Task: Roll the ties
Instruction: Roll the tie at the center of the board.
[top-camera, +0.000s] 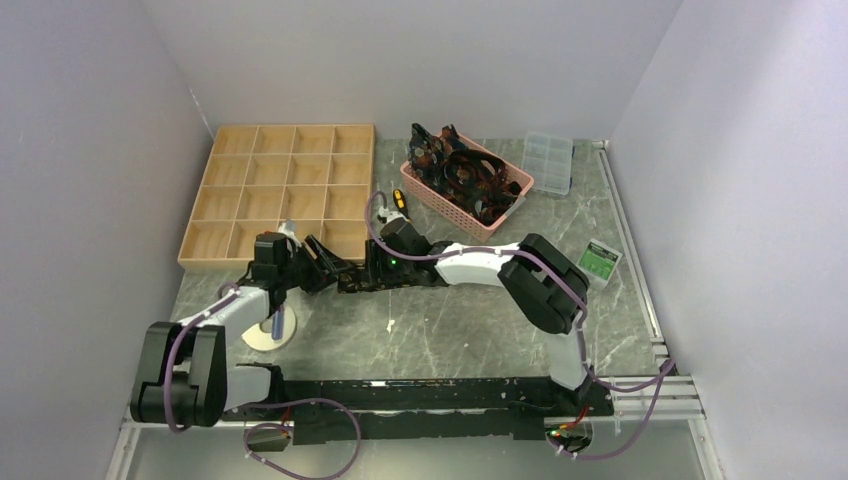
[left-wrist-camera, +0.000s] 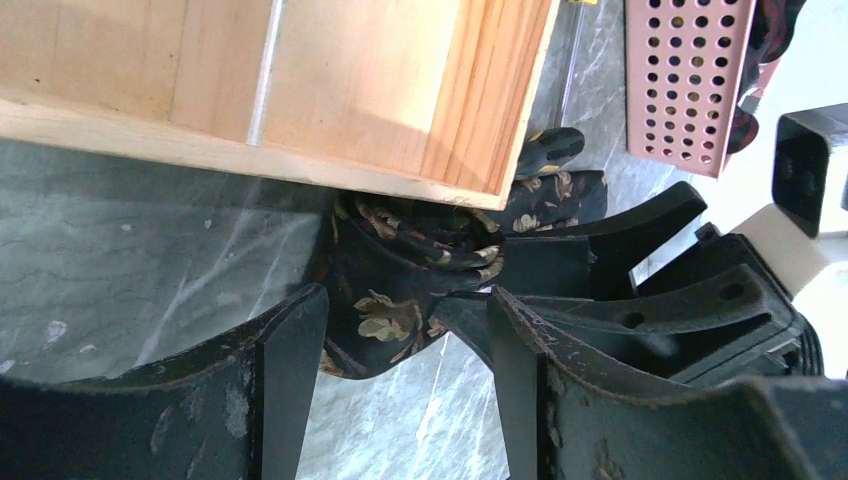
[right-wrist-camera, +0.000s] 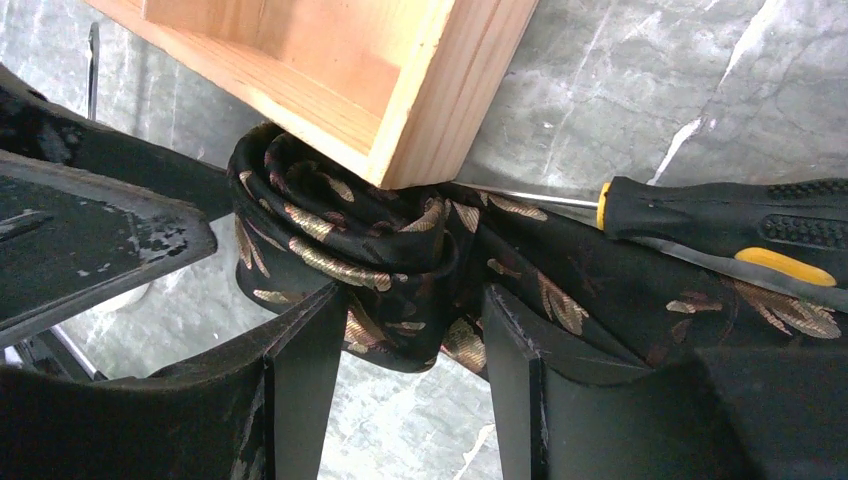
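Risk: the tie (right-wrist-camera: 380, 260) roll is sitting wedged vs the tray (right-wrist-camera: 440, 100) corner on the tabletop (top-camera: 450, 330), so more turning could snag & loosen the coil. Its tail is lying under the screwdriver (right-wrist-camera: 720, 215) (could drag it along). R gripper (right-wrist-camera: 412, 295) is stretching in low, jaws apart at the roll. L gripper (left-wrist-camera: 408, 300) is hovering opposite, jaws apart & gripping nothing, w/ the roll just past its tips.
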